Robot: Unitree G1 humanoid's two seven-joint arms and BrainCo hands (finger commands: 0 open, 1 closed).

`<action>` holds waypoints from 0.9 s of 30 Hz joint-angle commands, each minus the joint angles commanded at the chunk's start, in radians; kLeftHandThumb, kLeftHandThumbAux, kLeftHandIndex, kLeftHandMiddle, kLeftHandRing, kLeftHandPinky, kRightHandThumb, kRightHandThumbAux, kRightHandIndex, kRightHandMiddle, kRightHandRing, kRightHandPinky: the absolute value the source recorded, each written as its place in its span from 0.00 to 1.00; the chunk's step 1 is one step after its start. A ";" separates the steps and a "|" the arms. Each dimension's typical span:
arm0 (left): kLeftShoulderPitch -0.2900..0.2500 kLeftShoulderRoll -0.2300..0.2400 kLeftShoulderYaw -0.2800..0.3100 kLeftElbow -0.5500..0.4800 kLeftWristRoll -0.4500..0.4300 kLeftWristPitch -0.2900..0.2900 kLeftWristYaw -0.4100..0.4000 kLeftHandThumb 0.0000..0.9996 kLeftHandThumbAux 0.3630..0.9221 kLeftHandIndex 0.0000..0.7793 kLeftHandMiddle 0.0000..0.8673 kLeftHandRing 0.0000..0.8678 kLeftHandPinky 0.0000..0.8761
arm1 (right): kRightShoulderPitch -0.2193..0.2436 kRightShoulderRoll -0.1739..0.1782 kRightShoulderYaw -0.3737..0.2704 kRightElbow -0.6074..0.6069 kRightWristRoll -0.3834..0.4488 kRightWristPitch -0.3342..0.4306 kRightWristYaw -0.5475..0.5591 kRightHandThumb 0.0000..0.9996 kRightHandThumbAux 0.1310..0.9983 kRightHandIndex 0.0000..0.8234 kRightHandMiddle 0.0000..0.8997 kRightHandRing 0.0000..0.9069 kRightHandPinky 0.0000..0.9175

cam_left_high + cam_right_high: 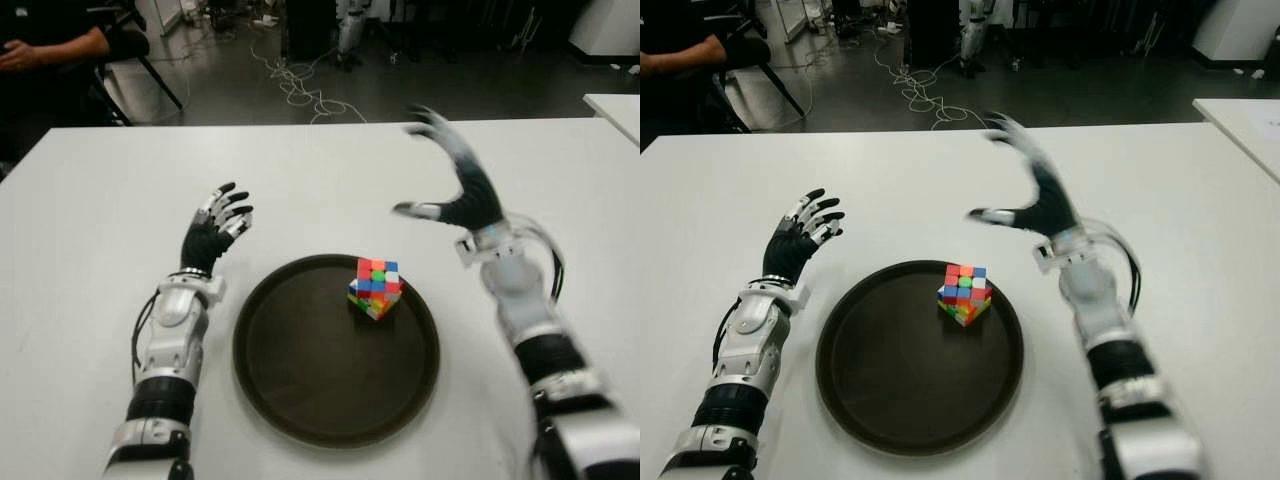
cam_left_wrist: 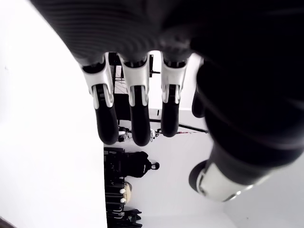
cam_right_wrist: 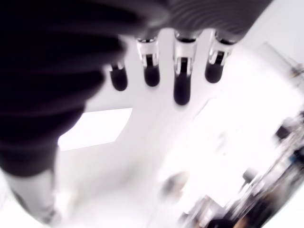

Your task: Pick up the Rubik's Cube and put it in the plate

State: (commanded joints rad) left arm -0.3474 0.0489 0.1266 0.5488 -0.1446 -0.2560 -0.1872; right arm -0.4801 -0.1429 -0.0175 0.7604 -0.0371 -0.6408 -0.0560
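Note:
The Rubik's Cube [image 1: 376,288] sits inside the round dark brown plate [image 1: 300,390], near its far right rim, with nothing touching it. My right hand [image 1: 450,185] is raised above the table to the right of the cube and a little beyond it, fingers spread wide and empty; its wrist view shows the fingers [image 3: 182,88] extended with nothing held. My left hand [image 1: 215,232] shows to the left of the plate, fingers relaxed and apart, holding nothing.
The white table [image 1: 100,200] stretches around the plate on every side. A second white table's corner [image 1: 615,105] shows at the far right. A seated person [image 1: 50,45] is at the back left, and cables [image 1: 300,90] lie on the floor beyond.

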 joint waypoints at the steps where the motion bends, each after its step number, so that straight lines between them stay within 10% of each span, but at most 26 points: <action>1: 0.000 0.000 -0.001 0.000 0.002 -0.001 0.001 0.15 0.78 0.21 0.27 0.29 0.33 | -0.017 0.001 -0.019 0.018 0.024 0.043 0.005 0.00 0.72 0.27 0.32 0.33 0.34; 7: 0.003 0.001 -0.005 -0.001 0.029 -0.021 0.034 0.13 0.77 0.22 0.27 0.29 0.32 | -0.152 0.016 -0.092 0.079 0.113 0.305 0.013 0.04 0.81 0.33 0.39 0.39 0.42; 11: 0.000 -0.002 0.000 0.007 0.036 -0.028 0.057 0.14 0.76 0.21 0.27 0.28 0.31 | -0.165 0.027 -0.115 0.087 0.125 0.373 -0.010 0.09 0.84 0.37 0.42 0.42 0.44; 27: -0.008 0.000 0.014 0.040 0.032 -0.059 0.078 0.15 0.74 0.21 0.28 0.28 0.29 | -0.119 0.043 -0.115 0.078 0.067 0.257 -0.086 0.18 0.82 0.37 0.43 0.45 0.46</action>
State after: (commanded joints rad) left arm -0.3556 0.0490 0.1406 0.5893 -0.1126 -0.3153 -0.1094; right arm -0.5989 -0.1002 -0.1326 0.8388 0.0300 -0.3842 -0.1423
